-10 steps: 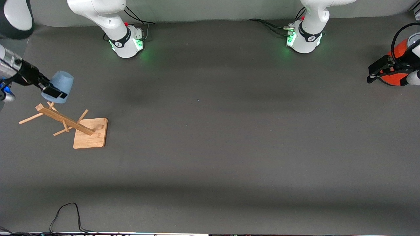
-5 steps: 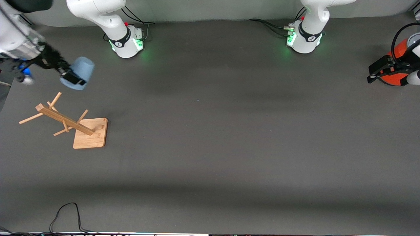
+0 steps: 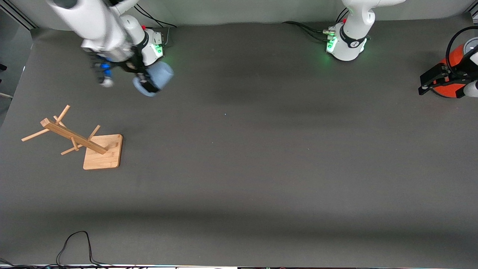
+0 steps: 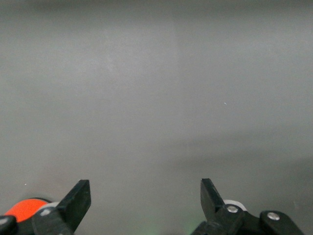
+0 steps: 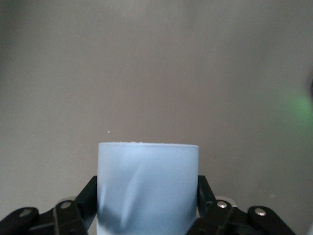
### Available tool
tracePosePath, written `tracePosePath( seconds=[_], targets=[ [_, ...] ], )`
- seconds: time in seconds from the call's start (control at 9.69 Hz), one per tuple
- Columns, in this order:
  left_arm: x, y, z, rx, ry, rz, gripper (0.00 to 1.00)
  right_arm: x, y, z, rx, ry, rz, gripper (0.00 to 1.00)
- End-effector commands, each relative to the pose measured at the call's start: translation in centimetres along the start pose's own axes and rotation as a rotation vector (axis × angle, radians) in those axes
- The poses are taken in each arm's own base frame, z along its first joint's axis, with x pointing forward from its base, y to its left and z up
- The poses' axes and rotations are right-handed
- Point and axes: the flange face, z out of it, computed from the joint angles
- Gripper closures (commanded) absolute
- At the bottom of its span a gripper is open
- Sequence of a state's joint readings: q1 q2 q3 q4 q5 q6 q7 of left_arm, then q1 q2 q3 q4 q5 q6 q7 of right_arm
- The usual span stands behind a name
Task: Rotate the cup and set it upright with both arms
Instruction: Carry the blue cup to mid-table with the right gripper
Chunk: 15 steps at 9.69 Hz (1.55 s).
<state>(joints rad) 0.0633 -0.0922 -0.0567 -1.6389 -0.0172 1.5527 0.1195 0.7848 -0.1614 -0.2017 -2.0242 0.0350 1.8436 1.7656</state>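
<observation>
Over table near its base: right end effector (image 3: 146, 83) gripping cup (image 3: 156, 77) | wooden rack (image 3: 76, 141) nearer camera | left end effector (image 4: 145, 200) open

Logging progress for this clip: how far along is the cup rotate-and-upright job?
Done: the right tool is shut on the small pale-blue tapered plastic cup, in the air, away from the wooden peg rack. In hand: it carries the cup tilted, over the table by its own base. Left: the open left tool waits by the orange cylinder; handover and uprighting remain.
</observation>
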Motion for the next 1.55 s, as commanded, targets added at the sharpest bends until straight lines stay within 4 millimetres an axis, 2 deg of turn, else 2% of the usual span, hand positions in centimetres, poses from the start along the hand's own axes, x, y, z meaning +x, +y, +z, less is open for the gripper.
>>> tracePosePath(
  seconds=[0.0,0.1,0.41,0.52,0.62,0.72,0.83,0.93,1.14,1.45],
  targets=[
    [0.1,-0.3,-0.1,-0.004,-0.005,-0.011,0.0,-7.1,-6.6,4.0,-0.034,0.07,0.115,0.3],
    [0.2,-0.4,0.1,-0.007,-0.011,-0.013,0.0,-10.4,-8.0,6.2,-0.024,0.089,0.168,0.31],
    [0.0,-0.6,0.5,-0.009,-0.039,-0.022,0.0,-17.5,-10.3,14.6,-0.001,0.144,0.295,0.31],
    [0.2,-1.2,1.1,-0.003,-0.052,-0.032,0.0,-19.9,-10.5,17.6,0.001,0.167,0.321,0.31],
    [0.6,-2.9,1.7,-0.011,-0.053,-0.059,0.0,-21.6,-11.0,20.2,0.002,0.19,0.349,0.31],
    [0.5,-3.7,2.1,-0.016,-0.068,-0.07,0.0,-22.9,-11.4,22.8,0.0,0.216,0.376,0.31],
    [0.6,-3.6,2.2,-0.013,-0.073,-0.078,0.0,-23.7,-11.5,25.0,0.001,0.246,0.388,0.31],
    [0.5,-2.8,2.1,0.003,-0.08,-0.066,0.0,-23.7,-11.5,27.1,-0.005,0.265,0.411,0.31],
    [0.2,-2.7,2.4,0.0,-0.106,-0.078,0.0,-23.5,-11.7,30.7,-0.003,0.284,0.46,0.31],
    [0.3,-3.0,2.5,0.0,-0.104,-0.086,0.0,-23.4,-11.9,33.7,-0.005,0.299,0.475,0.31]
  ],
)
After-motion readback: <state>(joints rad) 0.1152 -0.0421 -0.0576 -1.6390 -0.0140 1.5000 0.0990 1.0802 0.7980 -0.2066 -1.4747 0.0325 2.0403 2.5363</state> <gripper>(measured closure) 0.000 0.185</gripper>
